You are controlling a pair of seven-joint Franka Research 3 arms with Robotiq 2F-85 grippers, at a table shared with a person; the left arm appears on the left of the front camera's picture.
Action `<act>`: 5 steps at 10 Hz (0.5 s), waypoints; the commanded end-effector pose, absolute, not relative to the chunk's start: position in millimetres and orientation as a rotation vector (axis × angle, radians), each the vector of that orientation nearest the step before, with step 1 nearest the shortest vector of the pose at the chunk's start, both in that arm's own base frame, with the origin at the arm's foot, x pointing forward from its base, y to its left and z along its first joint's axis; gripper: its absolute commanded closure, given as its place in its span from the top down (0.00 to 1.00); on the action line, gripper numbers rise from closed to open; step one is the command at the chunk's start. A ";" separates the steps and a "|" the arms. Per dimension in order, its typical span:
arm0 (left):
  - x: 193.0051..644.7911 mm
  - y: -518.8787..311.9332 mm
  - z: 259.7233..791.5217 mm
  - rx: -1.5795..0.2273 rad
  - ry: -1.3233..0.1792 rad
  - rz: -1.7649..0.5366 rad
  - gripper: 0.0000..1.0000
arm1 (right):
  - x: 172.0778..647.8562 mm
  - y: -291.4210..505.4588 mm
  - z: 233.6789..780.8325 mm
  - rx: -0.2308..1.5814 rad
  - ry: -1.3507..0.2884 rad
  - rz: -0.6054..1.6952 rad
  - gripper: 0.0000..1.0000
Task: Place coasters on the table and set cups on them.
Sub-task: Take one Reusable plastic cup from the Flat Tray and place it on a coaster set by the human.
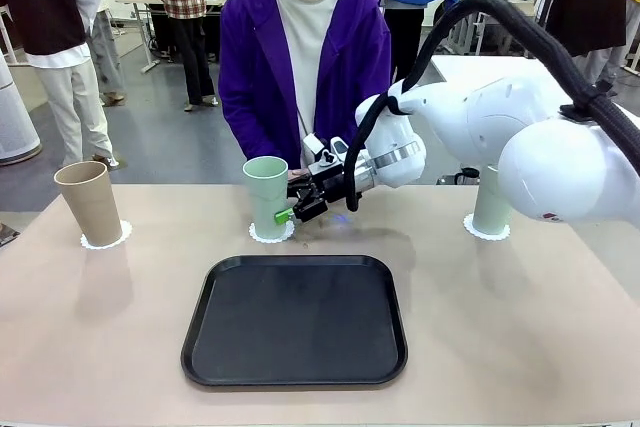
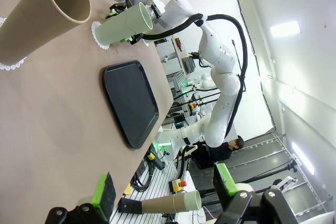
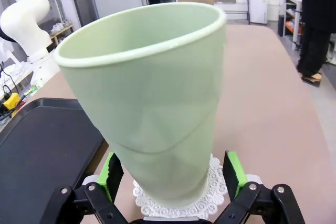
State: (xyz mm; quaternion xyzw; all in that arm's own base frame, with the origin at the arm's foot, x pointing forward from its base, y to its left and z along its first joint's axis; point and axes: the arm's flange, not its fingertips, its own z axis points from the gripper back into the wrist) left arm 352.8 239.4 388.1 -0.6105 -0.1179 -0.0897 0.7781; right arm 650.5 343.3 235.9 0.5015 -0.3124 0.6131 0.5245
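Three cups stand on white lacy coasters on the beige table (image 1: pixel 520 327). The tan cup (image 1: pixel 90 202) is on a coaster (image 1: pixel 105 238) at the far left. A mint cup (image 1: pixel 266 190) rests on the middle coaster (image 1: pixel 272 233), and another mint cup (image 1: pixel 491 203) on the right coaster (image 1: pixel 487 230). My right gripper (image 1: pixel 292 211) is open around the base of the middle mint cup (image 3: pixel 152 108), with a green pad (image 3: pixel 233 174) standing off each side and the coaster (image 3: pixel 207 192) beneath. My left gripper (image 2: pixel 163 187) is open with nothing between its fingers, well away from the tan cup (image 2: pixel 44 17).
A black tray (image 1: pixel 295 319) lies bare on the near middle of the table. A person in a purple jacket (image 1: pixel 255 67) stands at the far side, right behind the middle cup. My right arm (image 1: pixel 480 117) reaches across from the right above the table.
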 end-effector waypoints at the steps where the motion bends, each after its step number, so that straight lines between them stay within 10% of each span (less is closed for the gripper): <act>1: 351.3 239.6 390.1 -1.324 -0.263 -0.195 1.00 | 642.7 324.5 242.4 1.162 -0.715 1.429 1.00; 5: 351.3 239.6 390.1 -1.324 -0.263 -0.195 1.00 | 626.2 287.6 264.6 1.079 -0.668 1.383 1.00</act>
